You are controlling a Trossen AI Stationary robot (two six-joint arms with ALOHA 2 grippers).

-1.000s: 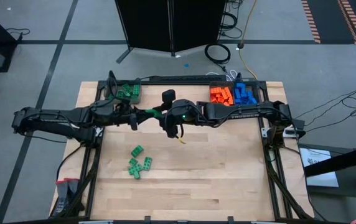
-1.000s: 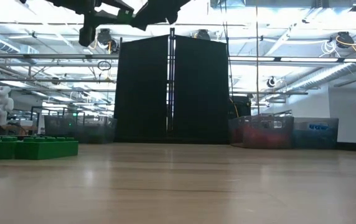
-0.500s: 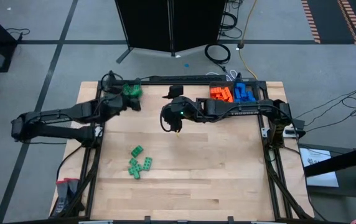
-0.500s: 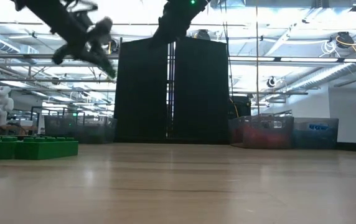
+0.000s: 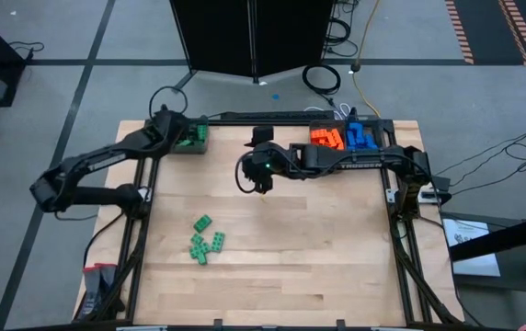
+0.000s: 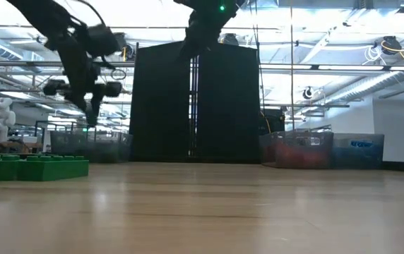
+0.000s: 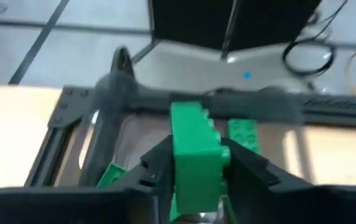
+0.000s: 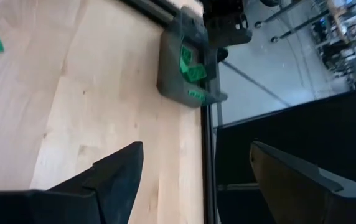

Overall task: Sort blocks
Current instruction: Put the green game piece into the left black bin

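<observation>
**Left pincer gripping a green block over the bin; right pincer spread**

At the counter's (image 5: 272,248) far left corner, your left pincer (image 7: 193,165) hangs above the grey bin (image 5: 189,140) of green blocks (image 8: 190,65), its fingers (image 7: 156,165) pinching a green block (image 7: 193,152). A loose green cluster (image 5: 203,241) lies on the counter nearer you. At centre, your right pincer (image 8: 193,165) hovers spread wide, holding nothing. Far right, orange blocks (image 5: 325,140) and blue blocks (image 5: 362,138) sit side by side.

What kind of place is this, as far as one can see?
Probably a robotics lab or workshop hall: a wooden table in a metal frame, exposed ceiling pipes, and a white robot figure behind.
</observation>
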